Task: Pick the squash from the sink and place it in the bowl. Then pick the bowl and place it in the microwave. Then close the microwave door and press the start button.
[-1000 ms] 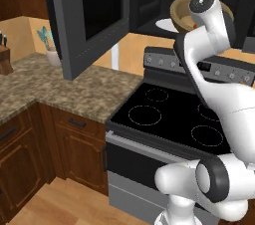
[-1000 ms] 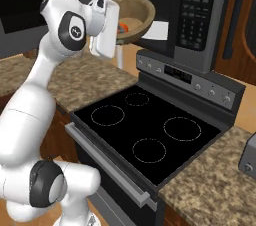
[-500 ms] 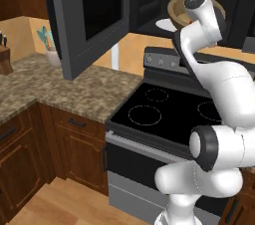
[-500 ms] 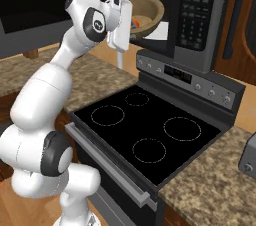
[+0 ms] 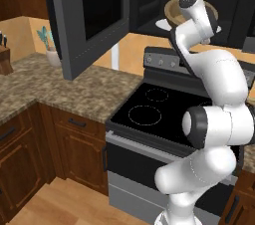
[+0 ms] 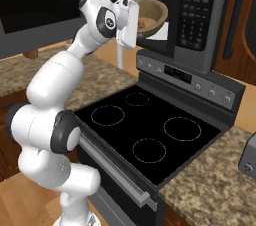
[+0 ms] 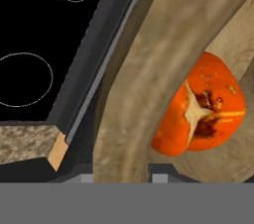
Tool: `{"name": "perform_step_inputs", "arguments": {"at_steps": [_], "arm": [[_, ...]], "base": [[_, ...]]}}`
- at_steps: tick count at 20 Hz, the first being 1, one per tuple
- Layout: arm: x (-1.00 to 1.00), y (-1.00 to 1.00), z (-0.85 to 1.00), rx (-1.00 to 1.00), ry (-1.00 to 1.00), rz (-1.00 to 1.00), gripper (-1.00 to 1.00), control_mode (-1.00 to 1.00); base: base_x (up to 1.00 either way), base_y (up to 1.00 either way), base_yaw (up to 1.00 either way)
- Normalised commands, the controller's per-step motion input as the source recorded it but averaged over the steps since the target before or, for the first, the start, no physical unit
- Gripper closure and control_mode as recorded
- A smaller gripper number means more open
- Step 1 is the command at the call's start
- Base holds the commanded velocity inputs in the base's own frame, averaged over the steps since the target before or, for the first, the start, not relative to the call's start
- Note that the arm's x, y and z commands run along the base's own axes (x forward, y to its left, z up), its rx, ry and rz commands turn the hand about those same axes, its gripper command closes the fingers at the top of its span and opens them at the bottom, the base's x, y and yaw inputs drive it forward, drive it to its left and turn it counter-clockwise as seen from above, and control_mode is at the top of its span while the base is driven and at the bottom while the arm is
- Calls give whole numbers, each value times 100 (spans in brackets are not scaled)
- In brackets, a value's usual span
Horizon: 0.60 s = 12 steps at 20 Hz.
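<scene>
Nearest to us, the stove point(image 6: 150, 135) lies directly beneath the raised arm. Above it we see the gripper point(image 7: 121, 176) clamped on the near rim of the bowl point(image 7: 130, 94), one finger point(image 7: 164, 174) inside the wall and the other outside. The squash point(image 7: 201, 106) rests in the bowl, against the inner wall close to the grip. In the right base view the bowl point(image 6: 148, 14) hangs at the mouth of the microwave point(image 6: 200, 15), above the white plate point(image 6: 161, 32), and appears not yet set down. The door point(image 5: 87, 17) stands wide open to the left.

We judge three hazards. A rim grip carries the bowl on one edge, so it may pivot or slip and drop onto the stove. Any tilt could roll the squash out over the far rim. Pushing inward, the bowl or the hand could strike the cavity frame and jar the grip; releasing too near the edge could leave the bowl in the closing door's path.
</scene>
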Motion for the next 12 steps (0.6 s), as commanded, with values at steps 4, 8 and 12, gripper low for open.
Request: {"name": "perform_step_inputs", "arguments": {"at_steps": [4, 8, 12], "arm": [[41, -16, -17, 0, 0, 2, 100, -100], [51, -23, -7, 0, 0, 2, 100, -100], [56, -30, 0, 1, 0, 1, 100, -100]], "base": [[0, 0, 0], [0, 0, 0], [0, 0, 0]]}}
